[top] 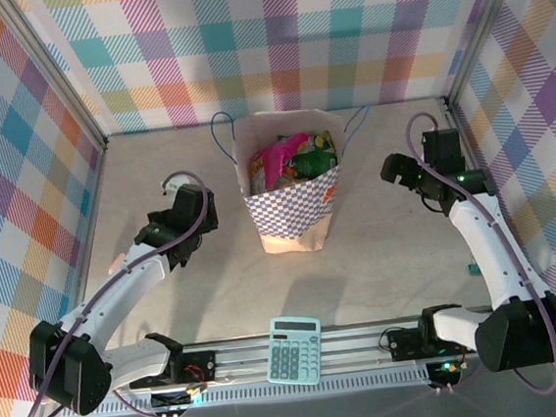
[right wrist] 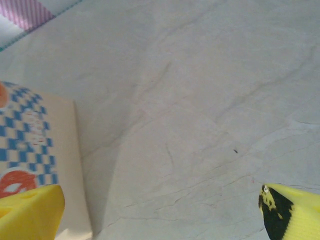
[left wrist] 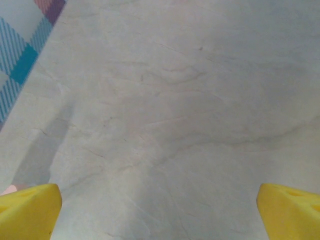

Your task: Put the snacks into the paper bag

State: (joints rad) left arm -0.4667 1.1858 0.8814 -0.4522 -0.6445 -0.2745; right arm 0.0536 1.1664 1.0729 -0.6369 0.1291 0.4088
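Bag stands upright at mid-counter, toward the far wall, mouth open. Beige paper, blue-and-white checker band, an orange fruit print on the front. Thin blue cord handles flop outward on either side.

Snacks sit inside the bag, tops showing at the mouth: a magenta packet on the left, a green one beside it, something orange-yellow at the right edge. They are packed close, so I cannot count them.

My right jaws hang over bare counter to the right of the bag, near it but apart. They are spread wide with nothing between them. From the right wrist, my yellow fingertips sit at the frame's lower corners, and the bag's side rises at the left with its checker band and a red-orange print.

My left jaws hover to the left of the bag, further off, and are also released and empty. From the left wrist, fingertips are far apart over pale, veined counter, with plaid wall at the upper left.

A pale teal calculator lies on the rail at the near edge, between my two bases and well apart from the bag.
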